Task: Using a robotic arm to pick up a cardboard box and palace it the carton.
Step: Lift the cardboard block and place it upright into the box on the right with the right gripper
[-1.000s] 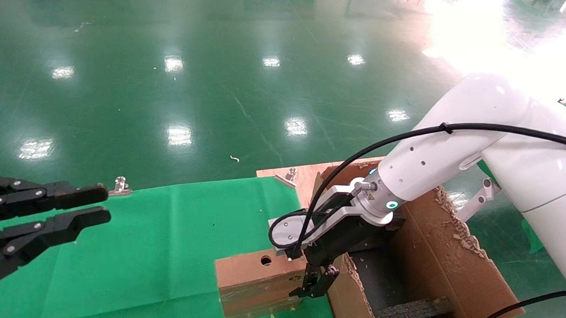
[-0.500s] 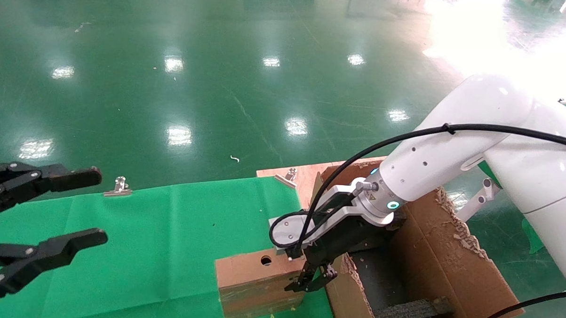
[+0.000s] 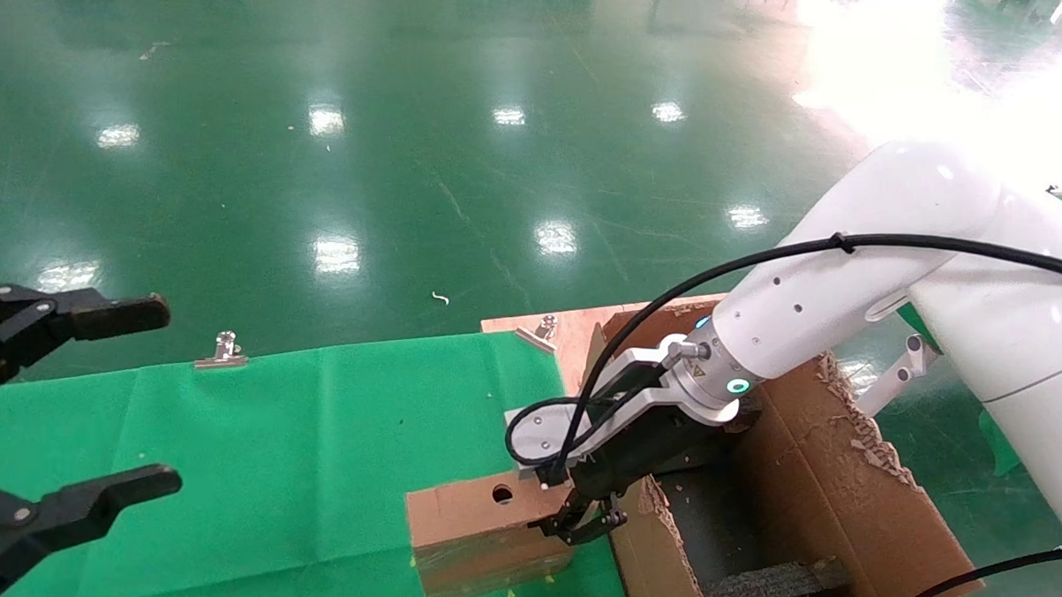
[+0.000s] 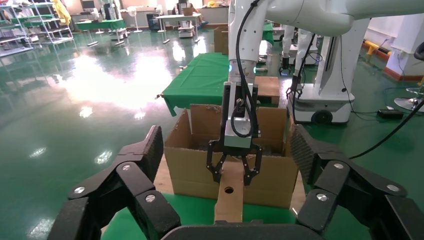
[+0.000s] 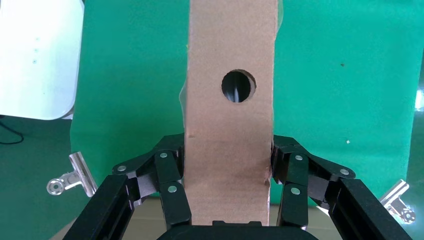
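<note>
The small brown cardboard box point(image 3: 470, 519) with a round hole stands on the green cloth beside the large carton point(image 3: 842, 486). The white robotic arm point(image 3: 849, 283) reaches down to it. My right gripper point(image 3: 576, 525) is closing on the end of the box nearest the carton, one finger on each side. The right wrist view shows the box point(image 5: 230, 75) between both pads point(image 5: 172, 165). My left gripper point(image 3: 161, 393) hovers wide open and empty at the far left. The left wrist view shows the box point(image 4: 229, 200) and the carton point(image 4: 190, 165) behind it.
The green cloth point(image 3: 314, 432) covers the table. Metal binder clips point(image 3: 220, 349) point(image 3: 543, 330) hold its far edge. The carton holds black foam inserts point(image 3: 777, 585) and has ragged flaps. Glossy green floor lies beyond.
My left gripper has opened from nearly shut to wide open. My right gripper's fingers have drawn in toward the box's sides.
</note>
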Controlling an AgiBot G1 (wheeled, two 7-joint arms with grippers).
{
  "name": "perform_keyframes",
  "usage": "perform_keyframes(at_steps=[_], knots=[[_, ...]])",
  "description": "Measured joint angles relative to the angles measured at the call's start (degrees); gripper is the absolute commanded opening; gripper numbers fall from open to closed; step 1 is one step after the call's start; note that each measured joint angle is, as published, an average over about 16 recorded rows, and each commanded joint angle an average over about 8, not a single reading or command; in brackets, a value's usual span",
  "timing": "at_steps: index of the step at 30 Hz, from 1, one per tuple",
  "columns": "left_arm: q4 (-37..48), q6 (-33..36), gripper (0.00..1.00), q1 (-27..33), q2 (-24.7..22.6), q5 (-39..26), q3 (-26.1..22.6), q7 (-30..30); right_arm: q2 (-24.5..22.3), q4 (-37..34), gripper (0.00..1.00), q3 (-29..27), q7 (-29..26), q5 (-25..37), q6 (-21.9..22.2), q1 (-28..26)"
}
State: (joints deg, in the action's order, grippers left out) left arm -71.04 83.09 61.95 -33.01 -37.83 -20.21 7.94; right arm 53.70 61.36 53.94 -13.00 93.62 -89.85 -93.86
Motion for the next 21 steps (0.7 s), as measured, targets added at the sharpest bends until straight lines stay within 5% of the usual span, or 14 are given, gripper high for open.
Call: perform_keyframes(at_steps=[8, 21], knots=[[0.0, 0.0, 1.00, 0.0, 0.0, 0.0, 0.0, 0.0, -1.3, -2.8, 0.00, -1.8, -1.7, -1.9, 0.6, -4.1], [0.0, 0.0, 1.00, 0.0, 0.0, 0.0, 0.0, 0.0, -4.5, -10.9, 0.00, -4.7, -3.3, -4.0, -0.1, -18.7]])
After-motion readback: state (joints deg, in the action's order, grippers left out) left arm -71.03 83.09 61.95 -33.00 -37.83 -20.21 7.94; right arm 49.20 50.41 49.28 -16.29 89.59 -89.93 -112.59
